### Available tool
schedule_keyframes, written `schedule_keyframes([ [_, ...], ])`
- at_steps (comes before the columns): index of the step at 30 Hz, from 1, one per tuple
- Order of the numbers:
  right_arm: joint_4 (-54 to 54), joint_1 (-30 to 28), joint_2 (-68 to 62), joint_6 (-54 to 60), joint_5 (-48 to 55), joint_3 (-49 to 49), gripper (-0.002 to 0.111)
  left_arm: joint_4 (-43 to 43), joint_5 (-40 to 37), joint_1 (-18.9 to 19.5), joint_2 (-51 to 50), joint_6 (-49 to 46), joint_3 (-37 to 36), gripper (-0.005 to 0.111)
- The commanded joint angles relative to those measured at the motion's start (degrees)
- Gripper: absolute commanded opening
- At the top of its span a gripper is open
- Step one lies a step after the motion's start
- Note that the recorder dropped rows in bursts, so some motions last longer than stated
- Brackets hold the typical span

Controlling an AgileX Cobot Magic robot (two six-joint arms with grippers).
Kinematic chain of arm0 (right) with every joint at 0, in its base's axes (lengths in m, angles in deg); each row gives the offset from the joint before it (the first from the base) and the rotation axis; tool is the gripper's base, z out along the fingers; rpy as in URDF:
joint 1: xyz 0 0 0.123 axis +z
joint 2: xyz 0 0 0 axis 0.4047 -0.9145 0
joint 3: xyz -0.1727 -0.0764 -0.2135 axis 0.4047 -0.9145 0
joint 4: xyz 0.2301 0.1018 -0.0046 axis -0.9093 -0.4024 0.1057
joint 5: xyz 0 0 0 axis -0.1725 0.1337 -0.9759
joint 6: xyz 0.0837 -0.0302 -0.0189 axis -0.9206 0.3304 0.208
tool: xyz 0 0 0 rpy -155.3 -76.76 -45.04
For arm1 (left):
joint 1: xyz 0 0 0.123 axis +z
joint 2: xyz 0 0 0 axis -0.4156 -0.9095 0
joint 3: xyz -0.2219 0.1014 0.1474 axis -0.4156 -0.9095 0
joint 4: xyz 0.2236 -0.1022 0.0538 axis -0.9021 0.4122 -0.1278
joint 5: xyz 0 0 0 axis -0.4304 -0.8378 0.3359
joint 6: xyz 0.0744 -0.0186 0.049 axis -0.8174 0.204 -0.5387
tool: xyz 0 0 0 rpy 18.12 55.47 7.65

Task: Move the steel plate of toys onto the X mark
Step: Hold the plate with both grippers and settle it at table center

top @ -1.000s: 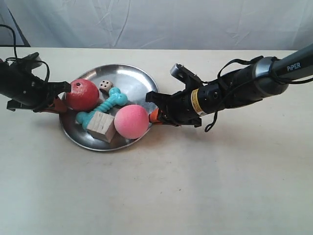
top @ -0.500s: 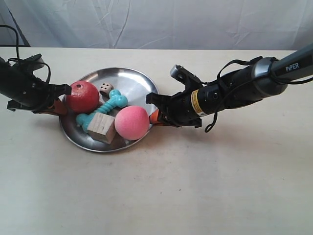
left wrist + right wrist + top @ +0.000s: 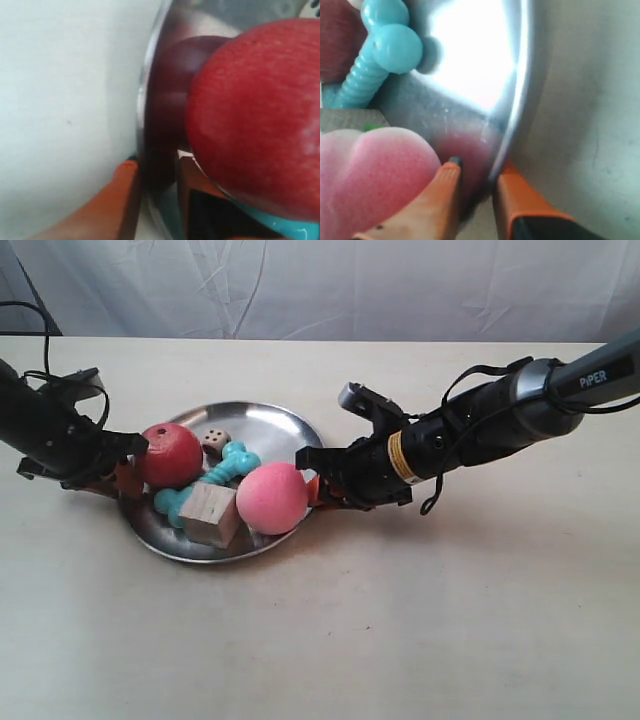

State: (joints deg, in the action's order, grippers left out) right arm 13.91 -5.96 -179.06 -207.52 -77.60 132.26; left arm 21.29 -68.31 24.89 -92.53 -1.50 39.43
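The steel plate (image 3: 272, 426) carries a red apple (image 3: 170, 455), pink peach (image 3: 271, 498), turquoise bone (image 3: 232, 460), wooden cube (image 3: 210, 513) and white die (image 3: 214, 440). My left gripper (image 3: 125, 480) is opening at the rim beside the apple. In the left wrist view its orange fingers (image 3: 157, 162) straddle the rim (image 3: 145, 100) next to the apple (image 3: 255, 110). My right gripper (image 3: 315, 490) is opening at the opposite rim by the peach. The right wrist view shows its fingers parted around the rim (image 3: 517, 100), with peach (image 3: 370, 175) and bone (image 3: 385, 50). No X mark shows.
Pale cream tabletop (image 3: 400, 640) stretches in front of the plate and to both sides. A white cloth backdrop (image 3: 350, 285) closes off the far edge. Black cables (image 3: 45, 350) loop above the arm at the exterior view's left.
The plate with its toys has shifted toward the near side of the table in the exterior view. Both grippers moved with it, and are now opening around the rim.
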Motion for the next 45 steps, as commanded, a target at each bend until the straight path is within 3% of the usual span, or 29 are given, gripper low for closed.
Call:
schedule_keyframes([
  [1, -0.21, 2.11, -0.1, -2.01, -6.49, 1.02, 0.033, 3.86, -9.96, -2.75, -0.14, -0.94, -0.49, 0.037],
  [15, 1.8, 2.11, 0.44, -2.01, -5.03, 1.02, 0.033, 0.3, -10.25, -2.54, 0.94, -0.27, -0.49, 0.037],
  [23, 1.9, 2.11, 0.44, -2.01, -4.31, 1.02, 0.033, 0.83, -9.77, 0.66, 3.33, 1.16, -0.49, 0.037],
  [45, 5.12, -1.19, 0.44, -2.01, -5.03, 1.02, 0.033, -0.97, -7.34, 0.76, 3.21, 1.09, -0.49, 0.037],
])
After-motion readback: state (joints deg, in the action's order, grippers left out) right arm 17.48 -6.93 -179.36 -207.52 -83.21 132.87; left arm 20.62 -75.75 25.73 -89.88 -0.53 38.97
